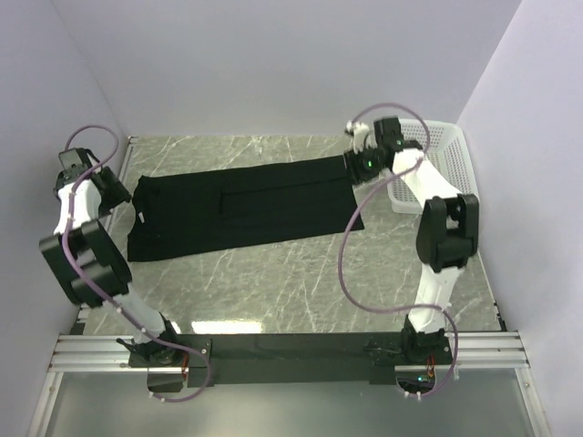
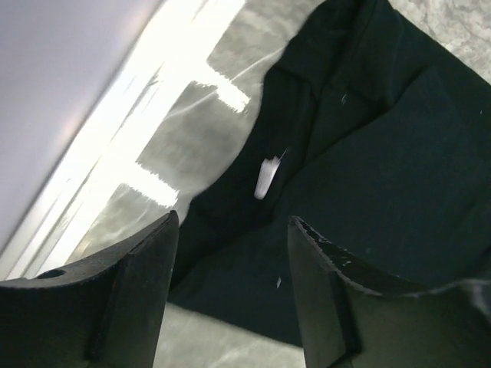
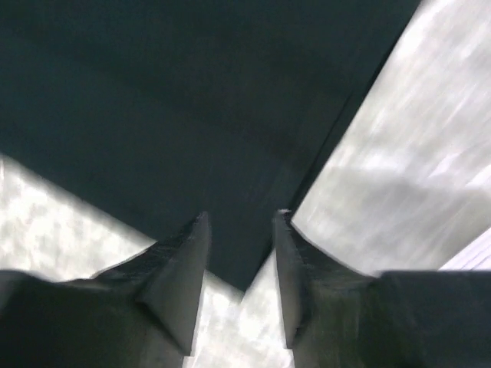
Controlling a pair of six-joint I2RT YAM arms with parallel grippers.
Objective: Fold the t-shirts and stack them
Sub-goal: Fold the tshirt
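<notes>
The black t-shirt (image 1: 241, 208) lies flat on the marble table (image 1: 273, 291), folded lengthwise into a long strip running left to right. My left gripper (image 1: 128, 197) hovers at the strip's left end. In the left wrist view it (image 2: 234, 220) is open over the cloth (image 2: 368, 192), with a small white label (image 2: 266, 178) showing at the collar. My right gripper (image 1: 354, 165) is at the strip's far right end. In the right wrist view it (image 3: 242, 216) stands open just above a corner of the shirt (image 3: 192, 115), with nothing between the fingers.
A white perforated basket (image 1: 441, 157) stands at the back right, behind the right arm. White walls enclose the table on the left, back and right. Bare marble (image 1: 291, 282) stretches between the shirt and the arm bases.
</notes>
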